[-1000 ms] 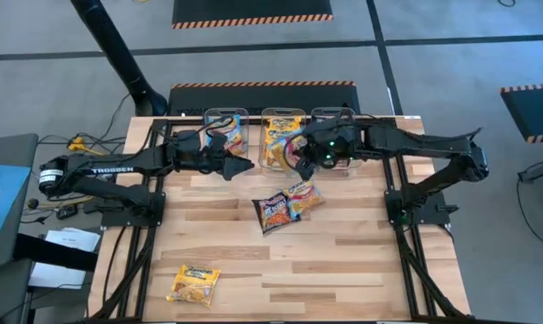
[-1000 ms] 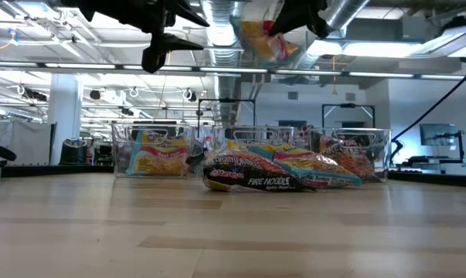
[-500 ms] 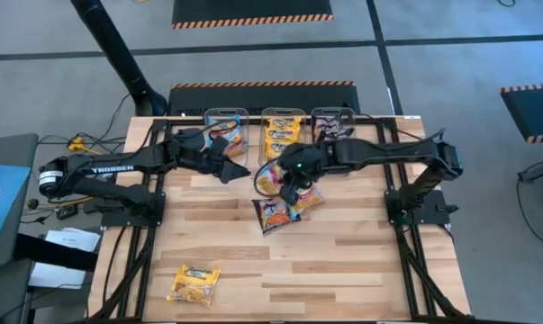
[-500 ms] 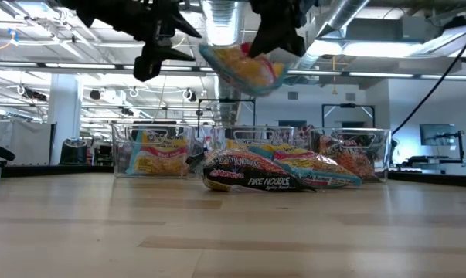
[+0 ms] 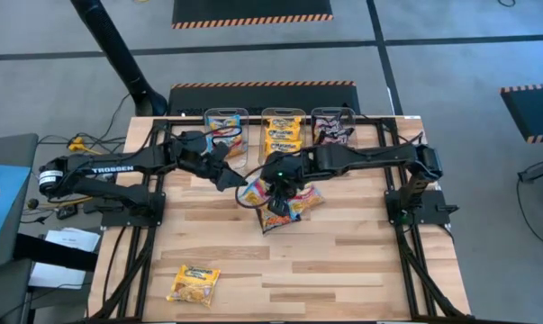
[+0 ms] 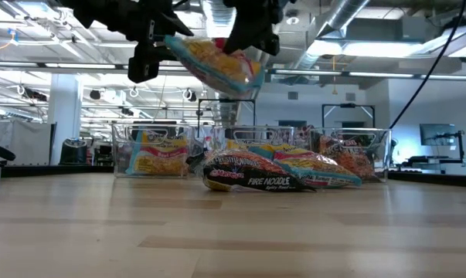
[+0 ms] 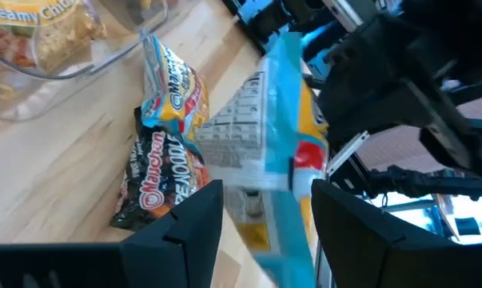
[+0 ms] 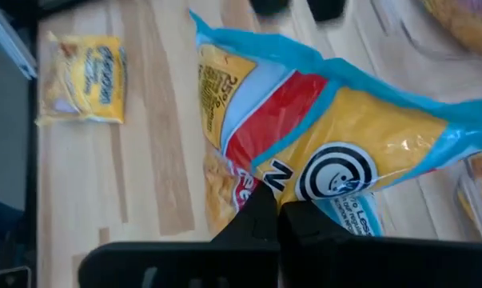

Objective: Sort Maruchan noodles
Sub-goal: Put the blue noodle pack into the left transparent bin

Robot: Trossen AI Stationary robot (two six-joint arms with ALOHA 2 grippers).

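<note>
The right tool is pinched tight on one edge of a light blue packet, carrying it in the air above the middle of the surface, toward the left tool, whose fingers stand wide with the packet's free end just in front of them — this looks like a handover. To do it well, the left tool should close on bare wrapper clear of the right tool's grip, and the right should let go only once that hold is firm. Below lie a black packet and another blue one; a yellow packet sits near the front left corner, with three bins along the far edge.
</note>
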